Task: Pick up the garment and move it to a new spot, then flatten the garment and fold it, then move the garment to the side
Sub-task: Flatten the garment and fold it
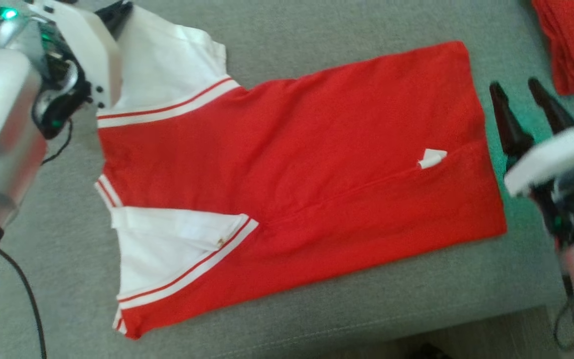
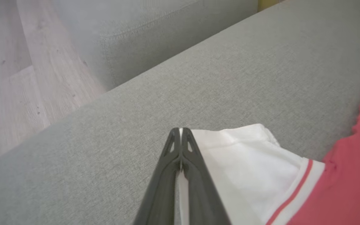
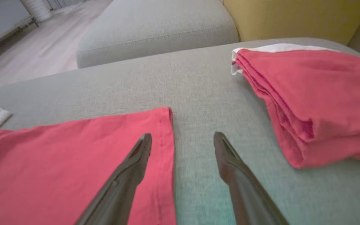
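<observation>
head view first: the garment (image 1: 292,174), red with white sleeves, lies spread flat on the grey sofa cushion (image 1: 317,30), sleeves toward our left and hem toward our right. our left gripper (image 1: 115,12) is up at the far white sleeve (image 1: 167,60), tips right on its outer edge. the right gripper (image 1: 526,107) sits just beside the hem, fingers apart. a little white tag (image 1: 432,158) pokes out of a crease near the hem. a folded red stack (image 1: 573,40) sits in the upper right corner, near the right gripper and apart from the garment. a black cable (image 1: 23,294) hangs by our left arm.

left wrist view: the two fingers are pressed together with a thin strip of white fabric pinched between them, so we're clamped on the sleeve's edge. the rest of the sleeve spreads off to the right of the fingers, then the striped trim and the red body. bare cushion lies ahead, and a wooden floor (image 2: 27,78) past its edge.

right wrist view: the fingers stand wide apart, one over the red hem, the other over bare cushion, with the hem's edge running between them. we can't tell if either touches down. the folded stack lies off to the right of the outer finger, with a yellow cushion (image 3: 292,15) behind it.
</observation>
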### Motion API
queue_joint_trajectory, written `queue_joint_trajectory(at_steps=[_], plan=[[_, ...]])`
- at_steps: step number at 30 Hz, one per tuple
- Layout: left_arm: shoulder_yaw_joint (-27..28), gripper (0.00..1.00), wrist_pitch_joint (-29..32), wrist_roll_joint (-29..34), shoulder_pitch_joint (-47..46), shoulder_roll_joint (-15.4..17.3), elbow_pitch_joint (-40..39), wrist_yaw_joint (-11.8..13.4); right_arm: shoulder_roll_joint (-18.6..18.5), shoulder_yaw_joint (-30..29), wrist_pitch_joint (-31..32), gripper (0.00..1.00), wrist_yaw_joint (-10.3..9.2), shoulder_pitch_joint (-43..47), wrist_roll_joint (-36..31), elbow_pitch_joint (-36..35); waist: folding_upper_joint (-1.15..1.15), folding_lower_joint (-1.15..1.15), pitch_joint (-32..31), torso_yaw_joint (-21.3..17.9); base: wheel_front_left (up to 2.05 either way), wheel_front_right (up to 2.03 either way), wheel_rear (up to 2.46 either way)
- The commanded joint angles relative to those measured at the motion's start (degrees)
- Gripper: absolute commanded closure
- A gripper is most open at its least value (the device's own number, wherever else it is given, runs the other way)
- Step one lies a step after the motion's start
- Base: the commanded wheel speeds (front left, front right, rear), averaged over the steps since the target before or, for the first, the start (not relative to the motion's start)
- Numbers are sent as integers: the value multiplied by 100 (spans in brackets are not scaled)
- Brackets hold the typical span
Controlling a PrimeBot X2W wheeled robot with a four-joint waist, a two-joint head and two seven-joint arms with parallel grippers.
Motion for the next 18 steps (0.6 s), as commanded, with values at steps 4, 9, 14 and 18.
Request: queue_joint_trajectory(at_steps=[4, 9, 14, 18], plan=[[-72, 100, -263, -169, -246, 239, -384, 8, 146, -25, 674, 0, 19, -855, -659, 723, 0, 0, -224, 263, 0, 0, 0], [-359, 100, -321, -369, -338, 261, -690, 8, 562, -151, 1076, 0, 19, -1598, -1074, 1641, 0, 0, -254, 478, 0, 0, 0], [-598, 100, -385, -520, -481, 332, -849, 8, 715, -197, 1086, 0, 19, -2134, -1339, 2413, 0, 0, -190, 596, 0, 0, 0], [-729, 100, -438, -595, -551, 363, -870, 8, 730, -247, 1026, 0, 19, -2392, -1464, 2847, 0, 0, -152, 632, 0, 0, 0]])
